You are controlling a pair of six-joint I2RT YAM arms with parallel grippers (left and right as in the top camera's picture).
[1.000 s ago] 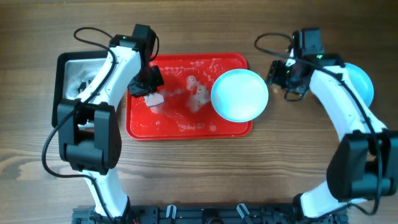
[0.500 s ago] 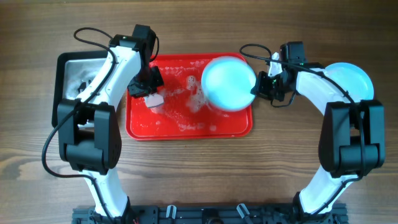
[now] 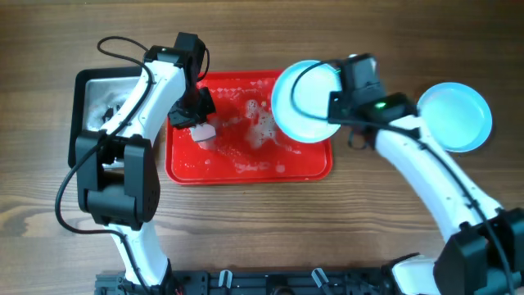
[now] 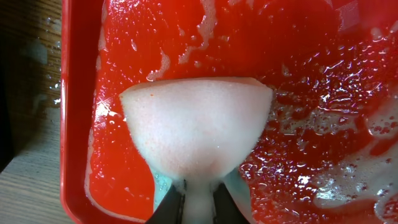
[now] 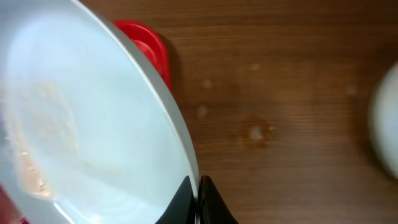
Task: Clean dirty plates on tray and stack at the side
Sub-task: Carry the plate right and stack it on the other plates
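Observation:
A pale blue plate (image 3: 303, 102) is tilted up over the right end of the wet red tray (image 3: 213, 164), and my right gripper (image 3: 336, 105) is shut on its rim. The right wrist view shows the same plate (image 5: 81, 124) pinched at its edge between the black fingers of that gripper (image 5: 198, 199), with a brownish smear on its face. Another pale blue plate (image 3: 455, 115) lies on the table at the right. My left gripper (image 3: 196, 119) is shut on a white foamy sponge (image 4: 196, 127), held over the tray's (image 4: 74, 93) left part.
A black-rimmed metal pan (image 3: 94, 102) sits left of the tray, under the left arm. Soapy foam and water streaks cover the tray floor (image 3: 254, 131). Bare wooden table lies in front of the tray and between the tray and the right plate.
The right gripper came in from the right, closed on the plate's rim and lifted it at a tilt. The left arm and sponge stayed still.

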